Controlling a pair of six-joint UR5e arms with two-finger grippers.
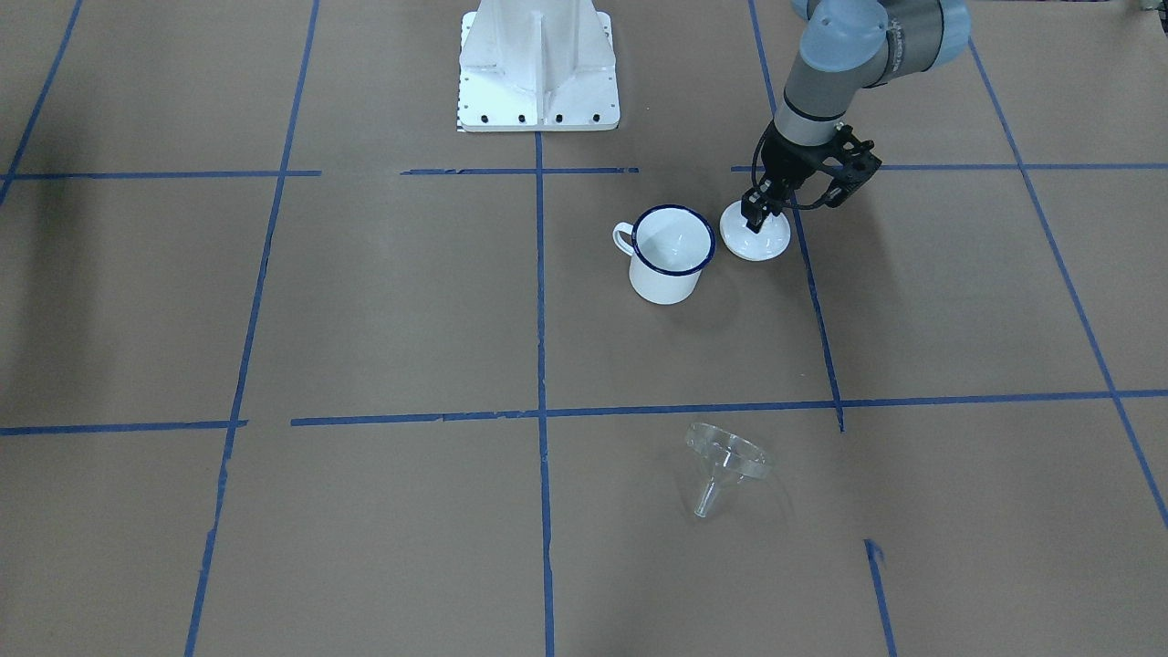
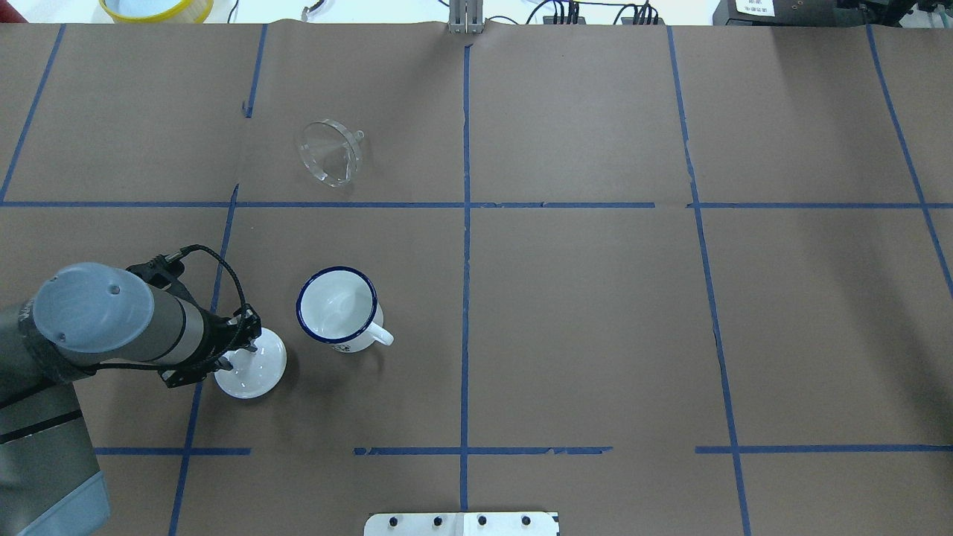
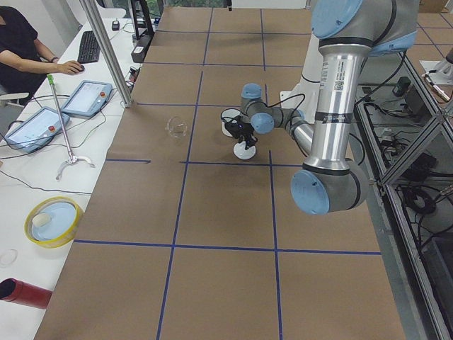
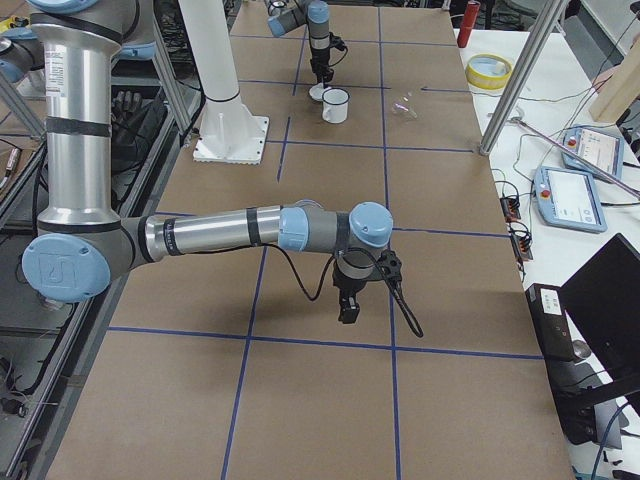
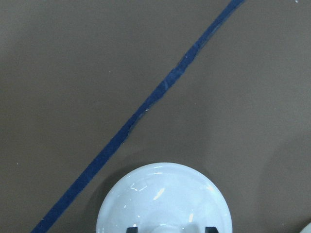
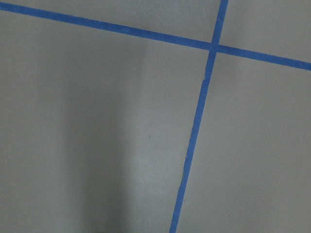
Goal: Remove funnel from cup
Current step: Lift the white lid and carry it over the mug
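The clear plastic funnel [image 1: 725, 461] lies on its side on the brown paper, far from the cup, also in the overhead view [image 2: 330, 152]. The white cup [image 1: 671, 260] with a dark blue rim stands upright and empty [image 2: 339, 309]. My left gripper [image 1: 756, 219] is down on a white domed lid [image 1: 762, 239] that rests on the table beside the cup. In the left wrist view its fingers [image 5: 133, 229] stand on either side of the lid's knob. My right gripper [image 4: 347, 312] hangs over bare paper far from the cup; I cannot tell whether it is open or shut.
The white robot base [image 1: 538, 68] stands at the table's edge behind the cup. A yellow-rimmed dish [image 3: 49, 221], a red cylinder [image 3: 25, 292] and a metal pole [image 3: 106, 53] are at the operators' side. Blue tape lines [image 2: 465, 223] cross the paper.
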